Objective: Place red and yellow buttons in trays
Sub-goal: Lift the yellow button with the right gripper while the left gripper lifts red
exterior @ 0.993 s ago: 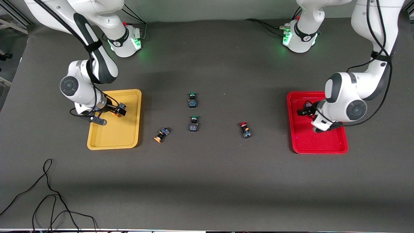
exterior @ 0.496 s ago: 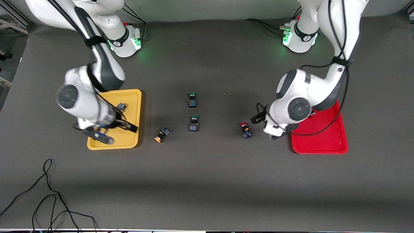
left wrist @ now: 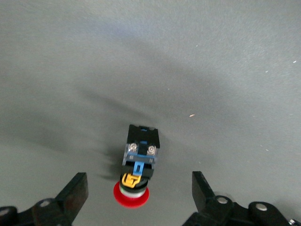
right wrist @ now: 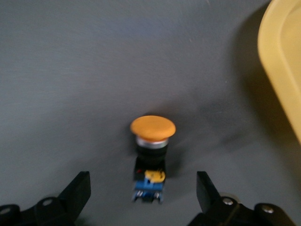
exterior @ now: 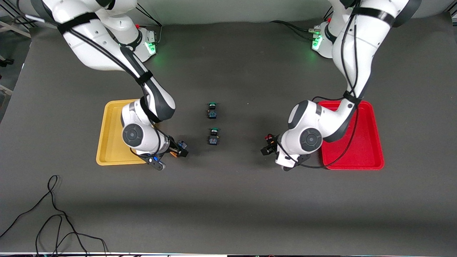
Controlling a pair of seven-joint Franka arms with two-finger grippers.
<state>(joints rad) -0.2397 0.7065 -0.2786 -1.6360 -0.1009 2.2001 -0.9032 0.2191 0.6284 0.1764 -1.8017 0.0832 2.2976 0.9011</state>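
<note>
A red-capped button (exterior: 268, 137) lies on its side on the table, beside the red tray (exterior: 371, 150). My left gripper (exterior: 267, 147) is low over it and open. In the left wrist view the button (left wrist: 137, 169) lies between the spread fingers (left wrist: 75, 193), untouched. An orange-yellow-capped button (exterior: 179, 146) lies beside the yellow tray (exterior: 109, 135). My right gripper (exterior: 176, 151) is low over it and open. In the right wrist view that button (right wrist: 151, 155) lies between the spread fingers (right wrist: 77, 190). The other red and yellow buttons are hidden by the arms.
Two green-capped buttons (exterior: 212, 110) (exterior: 213, 136) lie in the middle of the table between the two grippers. The yellow tray's rim (right wrist: 282, 70) shows in the right wrist view. A black cable (exterior: 53, 214) lies near the front camera at the right arm's end.
Both arms have left their trays and come down over the loose buttons on the table. The right gripper left a yellow button in the yellow tray; the arm now covers it.
</note>
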